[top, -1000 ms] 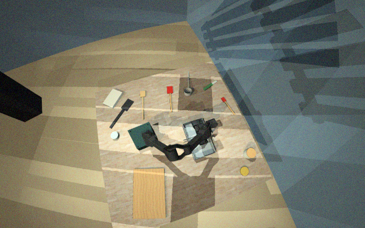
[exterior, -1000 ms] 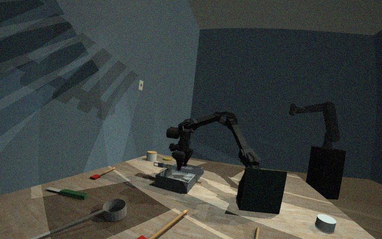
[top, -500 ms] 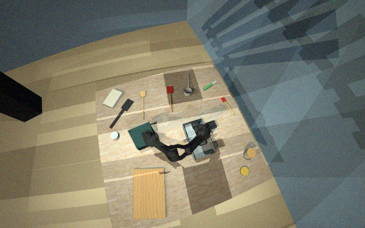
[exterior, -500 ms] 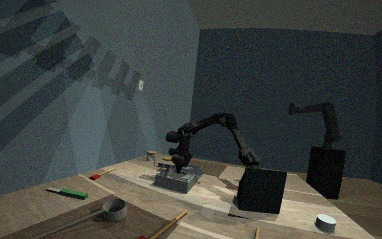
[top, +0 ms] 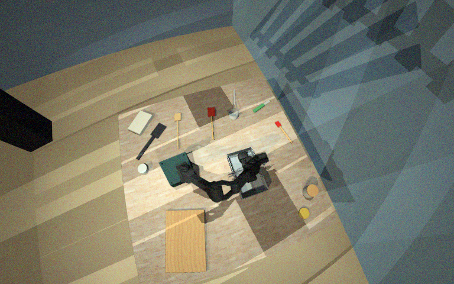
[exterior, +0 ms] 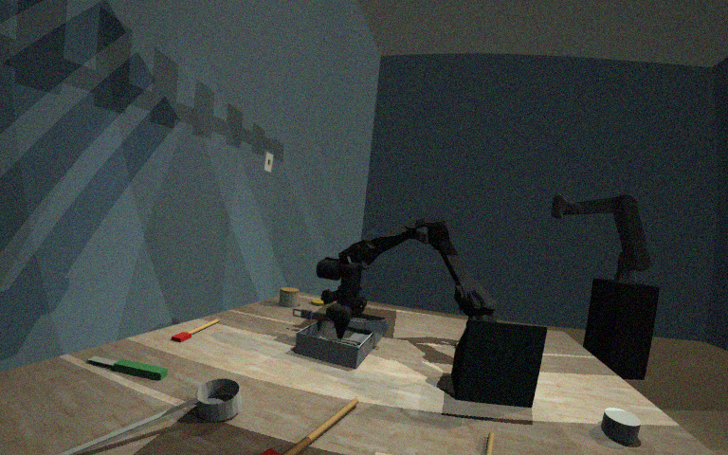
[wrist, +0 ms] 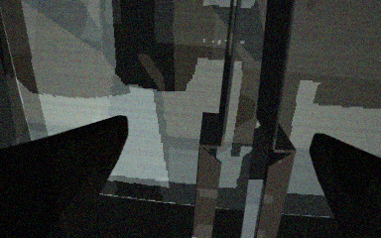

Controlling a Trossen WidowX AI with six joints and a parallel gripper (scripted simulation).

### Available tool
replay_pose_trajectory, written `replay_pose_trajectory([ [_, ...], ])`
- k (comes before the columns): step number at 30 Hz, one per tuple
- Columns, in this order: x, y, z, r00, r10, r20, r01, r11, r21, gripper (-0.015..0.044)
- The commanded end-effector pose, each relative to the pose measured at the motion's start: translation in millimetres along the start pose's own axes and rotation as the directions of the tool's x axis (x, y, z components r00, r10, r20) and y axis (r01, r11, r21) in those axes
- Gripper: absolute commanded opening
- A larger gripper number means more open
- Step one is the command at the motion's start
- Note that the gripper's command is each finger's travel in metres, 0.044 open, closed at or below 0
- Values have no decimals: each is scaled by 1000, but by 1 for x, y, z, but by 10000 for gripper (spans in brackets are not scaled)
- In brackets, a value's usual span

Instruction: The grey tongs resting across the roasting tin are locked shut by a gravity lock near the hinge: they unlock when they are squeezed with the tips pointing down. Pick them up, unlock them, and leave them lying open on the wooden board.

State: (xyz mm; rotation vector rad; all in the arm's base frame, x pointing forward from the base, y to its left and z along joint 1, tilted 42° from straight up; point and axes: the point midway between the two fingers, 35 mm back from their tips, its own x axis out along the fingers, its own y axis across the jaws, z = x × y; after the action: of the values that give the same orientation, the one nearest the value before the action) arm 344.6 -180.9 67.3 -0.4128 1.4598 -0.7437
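The tongs (wrist: 238, 164) are two slim grey arms lying close together and parallel across the tin (exterior: 327, 351), their ends reaching past its rim. The gripper (exterior: 339, 321) hangs straight down into the tin right above them, its fingers spread almost fully wide on either side of the tongs and holding nothing. The wooden board (top: 185, 241) lies well apart from the tin.
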Motion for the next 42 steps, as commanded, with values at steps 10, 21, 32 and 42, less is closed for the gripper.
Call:
replay_pose_trajectory([
  [10,3,0,0,1000,-1,-1,1,1000,0,230],
  [21,3,0,0,1000,-1,-1,1,1000,0,59],
  [32,3,0,0,1000,-1,-1,1,1000,0,-93],
  [42,-90,0,0,1000,5,-2,-5,1000,-3,-150],
])
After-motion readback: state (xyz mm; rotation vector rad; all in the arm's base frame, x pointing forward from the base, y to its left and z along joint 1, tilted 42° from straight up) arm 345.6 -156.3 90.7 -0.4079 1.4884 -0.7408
